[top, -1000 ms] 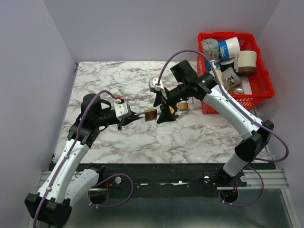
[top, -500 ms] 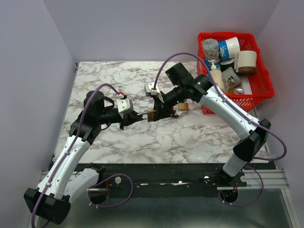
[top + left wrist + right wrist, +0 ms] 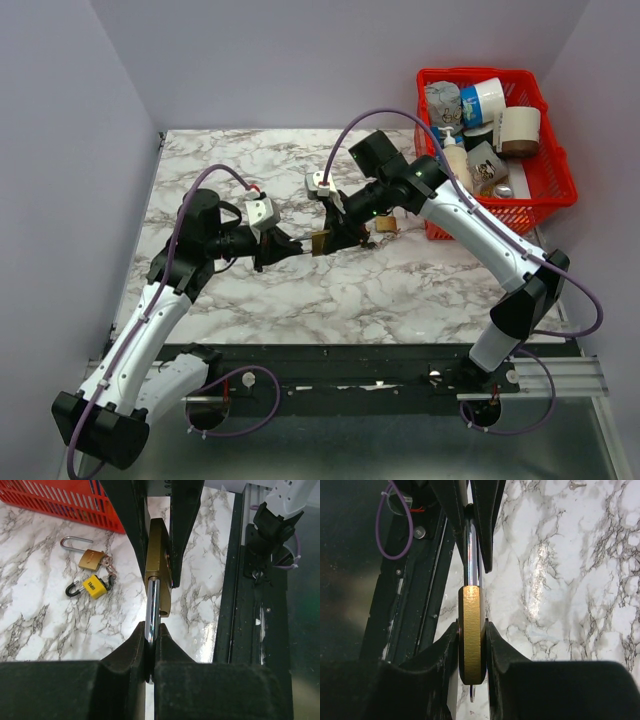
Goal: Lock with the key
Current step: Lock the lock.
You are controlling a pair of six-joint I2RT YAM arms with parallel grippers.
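Note:
A brass padlock (image 3: 319, 241) hangs in the air between my two grippers, above the marble table (image 3: 250, 170). My left gripper (image 3: 150, 639) is shut on its steel shackle (image 3: 152, 607). My right gripper (image 3: 471, 626) is shut on the flat sides of the brass body (image 3: 471, 615), coming from the opposite side. In the right wrist view a thin silver piece, seemingly the key (image 3: 471, 695), sticks out of the body's end between the right fingers. The shackle (image 3: 471, 555) runs from the body into the left fingers (image 3: 485, 525).
Two more padlocks lie on the marble behind the right gripper: a small brass one (image 3: 90, 559) and a yellow one (image 3: 93, 586). A red basket (image 3: 548, 196) full of containers stands at the back right. The black rail (image 3: 360, 380) runs along the near edge.
My right gripper has shut on the padlock's brass body. My left gripper has kept its hold on the shackle and shifted slightly.

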